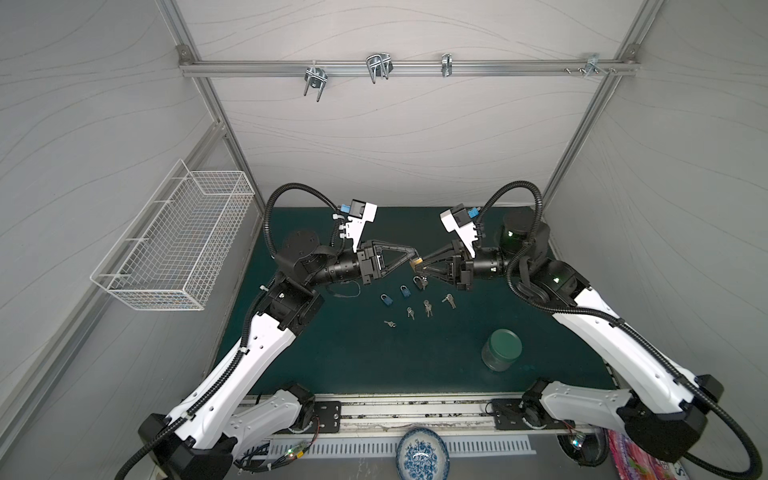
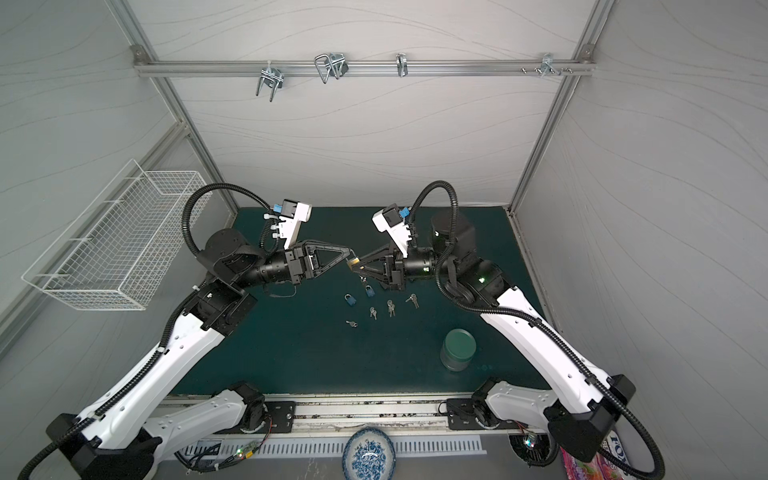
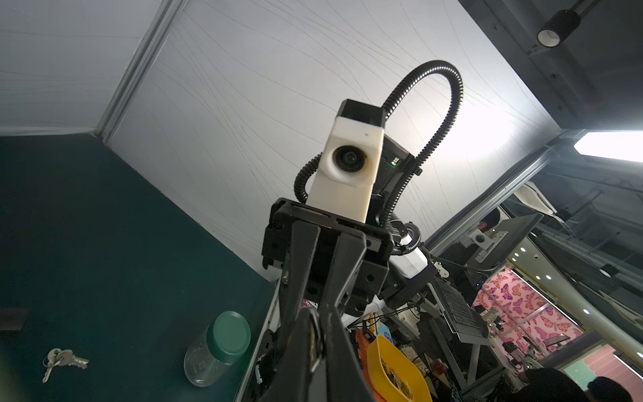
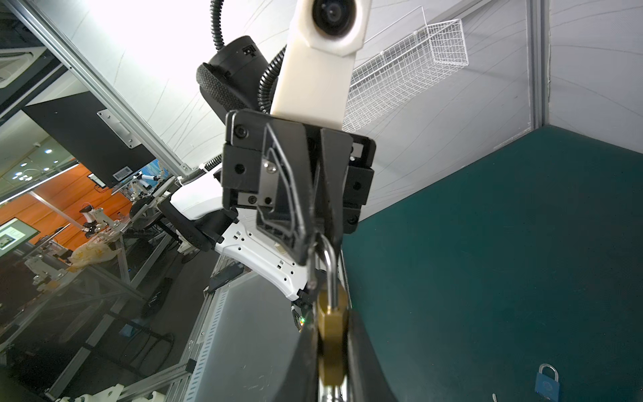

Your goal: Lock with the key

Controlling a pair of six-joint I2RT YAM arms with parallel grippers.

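A brass padlock (image 1: 417,262) (image 2: 353,262) hangs in the air over the middle of the green mat, between my two grippers. My right gripper (image 1: 419,266) (image 2: 355,266) (image 4: 332,362) is shut on its brass body (image 4: 332,334). My left gripper (image 1: 414,257) (image 2: 351,255) (image 3: 315,348) (image 4: 322,240) is shut on the top of its steel shackle (image 4: 330,275) (image 3: 317,334). A key on a small bunch (image 1: 420,282) (image 2: 364,280) hangs from the underside of the body. In the right wrist view only a silver stub (image 4: 330,395) of it shows.
Two blue padlocks (image 1: 386,300) (image 1: 405,291) and several key bunches (image 1: 427,307) (image 3: 62,360) lie on the mat below. A green-lidded clear jar (image 1: 501,349) (image 3: 219,348) stands front right. A white wire basket (image 1: 178,257) hangs on the left wall.
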